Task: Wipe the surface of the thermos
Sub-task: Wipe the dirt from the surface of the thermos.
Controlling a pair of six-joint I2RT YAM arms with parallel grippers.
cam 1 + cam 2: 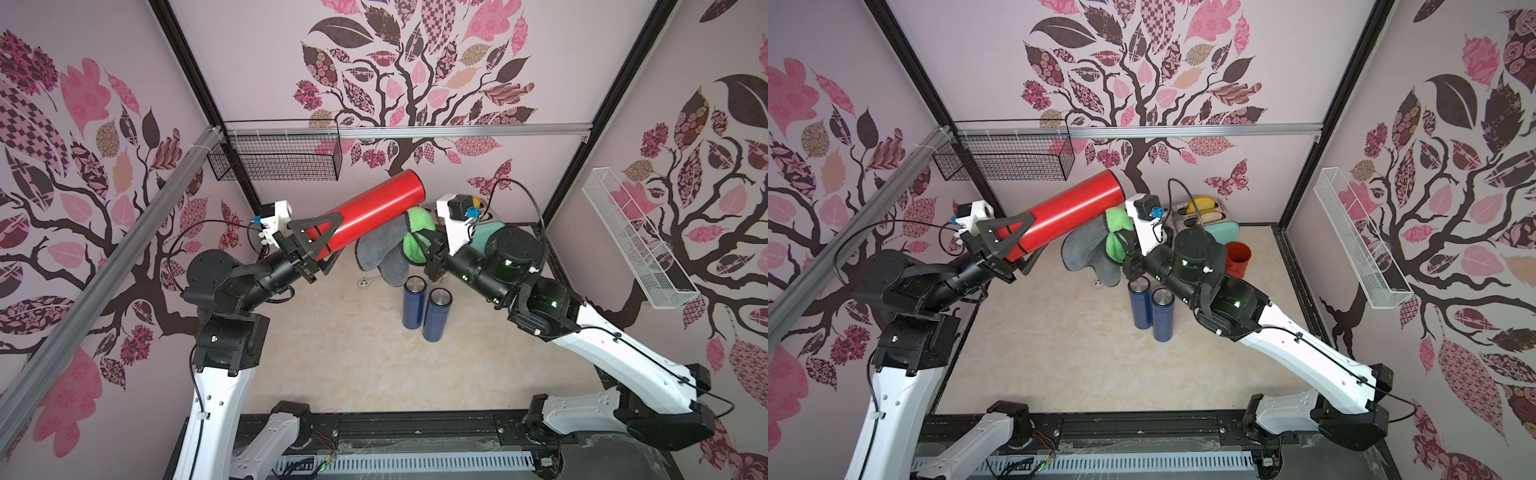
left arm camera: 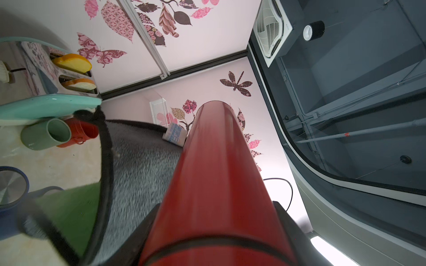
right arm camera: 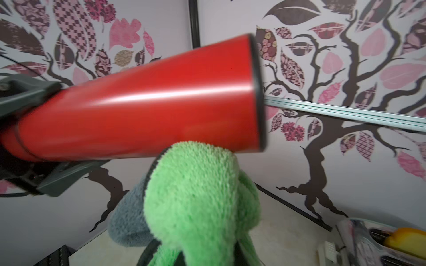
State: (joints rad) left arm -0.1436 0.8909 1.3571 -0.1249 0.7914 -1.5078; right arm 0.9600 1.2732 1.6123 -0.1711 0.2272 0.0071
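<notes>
Left fingers clamp the red thermos near its seamed end, holding it tilted in the air above the tabletop, while right fingers, pinching a green-and-grey cloth, set it against the thermos's underside near the raised far end.

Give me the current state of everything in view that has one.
red thermos: lifted off the table, tilted, gripped near one end by the left hand.
cloth: bunched in the shut right hand, touching the red thermos's underside near its far end.
blue thermoses: both upright on the table, capped, side by side.
toaster: bread in both slots.
</notes>
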